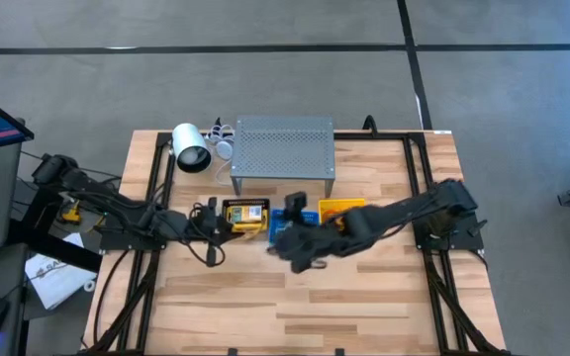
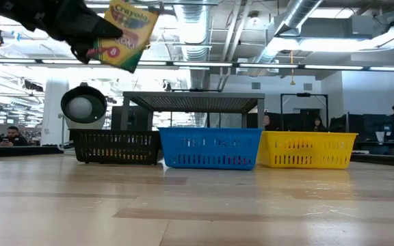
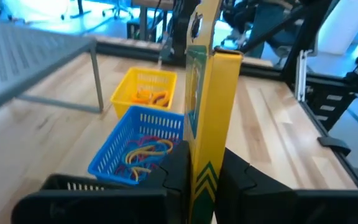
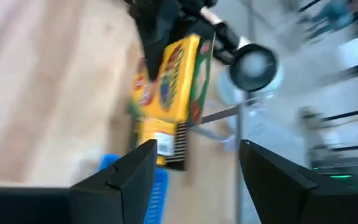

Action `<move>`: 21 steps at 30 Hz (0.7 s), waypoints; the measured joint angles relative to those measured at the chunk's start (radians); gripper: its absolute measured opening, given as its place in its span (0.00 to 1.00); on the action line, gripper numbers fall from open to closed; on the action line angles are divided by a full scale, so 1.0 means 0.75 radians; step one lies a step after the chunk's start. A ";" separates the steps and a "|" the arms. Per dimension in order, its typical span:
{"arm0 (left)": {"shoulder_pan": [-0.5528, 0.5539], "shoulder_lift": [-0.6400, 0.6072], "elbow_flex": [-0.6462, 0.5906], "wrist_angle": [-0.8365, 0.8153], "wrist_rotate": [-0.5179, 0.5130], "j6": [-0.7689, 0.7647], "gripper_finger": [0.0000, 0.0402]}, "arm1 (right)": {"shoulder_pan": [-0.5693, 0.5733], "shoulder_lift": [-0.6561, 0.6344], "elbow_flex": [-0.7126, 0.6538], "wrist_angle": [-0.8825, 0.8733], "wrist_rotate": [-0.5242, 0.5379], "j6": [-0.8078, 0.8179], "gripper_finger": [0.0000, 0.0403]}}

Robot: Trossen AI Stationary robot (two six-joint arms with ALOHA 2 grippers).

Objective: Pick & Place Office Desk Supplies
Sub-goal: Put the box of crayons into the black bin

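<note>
The left gripper (image 1: 228, 225) is clamped tight on a flat yellow-and-green crayon box (image 1: 246, 215), holding it up in the air above the black mesh basket (image 2: 115, 146) at the left end of the row. In the left wrist view the two dark fingers (image 3: 173, 174) pinch the box (image 3: 209, 118) by its broad faces. Next along sits the blue plastic basket (image 2: 210, 148) with thin coloured band loops (image 3: 145, 151) lying in it, then the yellow plastic basket (image 2: 307, 149) holding some orange items (image 3: 152, 97). Behind the baskets stand a white cylindrical lamp (image 1: 191, 146) and a grey perforated metal shelf (image 1: 283, 148). The right gripper (image 1: 298, 247) hangs just right of the box, its fingers (image 4: 124, 175) partly open with nothing between them.
</note>
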 joint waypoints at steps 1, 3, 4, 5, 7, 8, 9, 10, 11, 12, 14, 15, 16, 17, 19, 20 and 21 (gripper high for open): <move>0.000 -0.017 0.000 -0.001 0.000 0.012 0.09 | -0.002 -0.036 -0.014 -0.021 -0.053 0.050 0.55; 0.000 -0.060 0.000 -0.016 0.000 0.046 0.09 | -0.003 -0.103 -0.069 -0.011 -0.123 0.099 0.54; 0.000 -0.080 0.000 -0.022 0.000 0.059 0.08 | -0.002 -0.139 -0.113 0.010 -0.144 0.105 0.54; 0.000 -0.096 0.000 -0.026 -0.001 0.074 0.08 | 0.000 -0.175 -0.165 0.042 -0.159 0.112 0.53; 0.000 -0.140 0.000 -0.062 0.000 0.097 0.08 | 0.002 -0.264 -0.305 0.146 -0.170 0.122 0.52; 0.000 -0.159 0.000 -0.066 0.002 0.109 0.08 | 0.002 -0.316 -0.385 0.210 -0.172 0.127 0.52; 0.000 -0.176 0.000 -0.073 0.004 0.117 0.08 | 0.002 -0.373 -0.469 0.289 -0.173 0.130 0.51; 0.000 -0.194 0.000 -0.092 0.004 0.124 0.09 | 0.001 -0.434 -0.565 0.379 -0.174 0.136 0.51; 0.000 -0.206 0.000 -0.106 0.005 0.134 0.09 | 0.001 -0.494 -0.660 0.473 -0.174 0.143 0.50; 0.000 -0.215 0.000 -0.112 0.011 0.145 0.09 | 0.000 -0.551 -0.752 0.557 -0.175 0.151 0.49; 0.006 -0.242 0.000 -0.132 0.039 0.162 0.09 | 0.005 -0.669 -0.926 0.703 -0.203 0.173 0.48; 0.014 -0.252 0.000 -0.140 0.060 0.179 0.09 | 0.009 -0.728 -1.005 0.774 -0.222 0.187 0.48; 0.027 -0.261 0.000 -0.148 0.082 0.183 0.08 | 0.015 -0.786 -1.076 0.836 -0.246 0.205 0.48; 0.044 -0.273 0.000 -0.165 0.099 0.185 0.08 | 0.022 -0.847 -1.142 0.885 -0.269 0.223 0.47; 0.085 -0.292 -0.001 -0.168 0.151 0.189 0.08 | 0.037 -0.955 -1.253 0.973 -0.315 0.263 0.47; 0.109 -0.301 -0.001 -0.168 0.187 0.196 0.08 | 0.049 -1.007 -1.302 1.010 -0.330 0.278 0.47; 0.134 -0.309 -0.001 -0.169 0.227 0.210 0.08 | 0.060 -1.057 -1.344 1.027 -0.343 0.293 0.47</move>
